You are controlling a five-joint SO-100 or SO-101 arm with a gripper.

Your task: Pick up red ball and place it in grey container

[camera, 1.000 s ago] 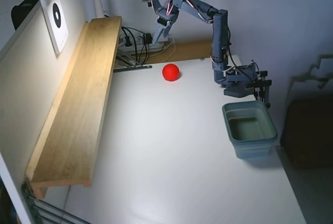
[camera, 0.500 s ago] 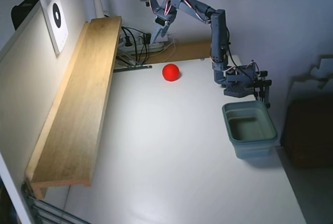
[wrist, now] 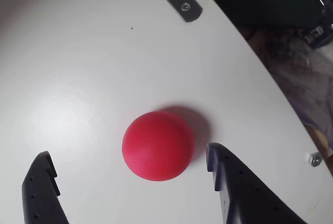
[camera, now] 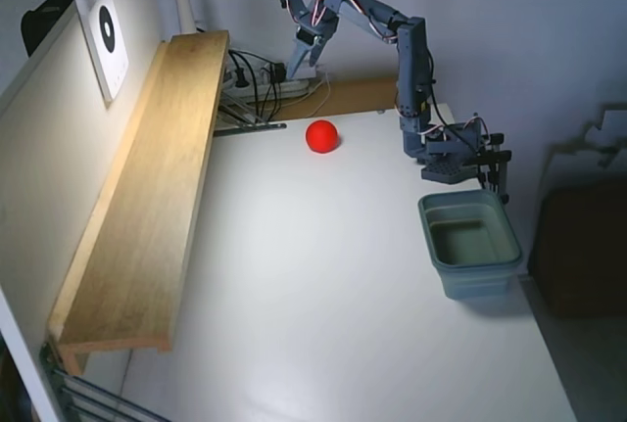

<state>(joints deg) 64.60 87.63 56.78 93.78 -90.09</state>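
The red ball (camera: 321,135) lies on the white table near its back edge. My gripper (camera: 300,62) hangs in the air above and slightly behind it, pointing down. In the wrist view the ball (wrist: 158,145) sits on the table between my two dark fingers, and the gripper (wrist: 127,154) is open and wide of the ball on both sides, holding nothing. The grey container (camera: 480,280) stands empty at the table's right edge in the fixed view, just in front of the arm's base, well apart from the ball.
A long wooden shelf board (camera: 147,187) runs along the left side of the table. Cables and a power strip (camera: 260,84) lie at the back, behind the ball. The arm's base (camera: 460,153) is clamped at the right edge. A metal bracket (wrist: 179,3) sits at the table edge.
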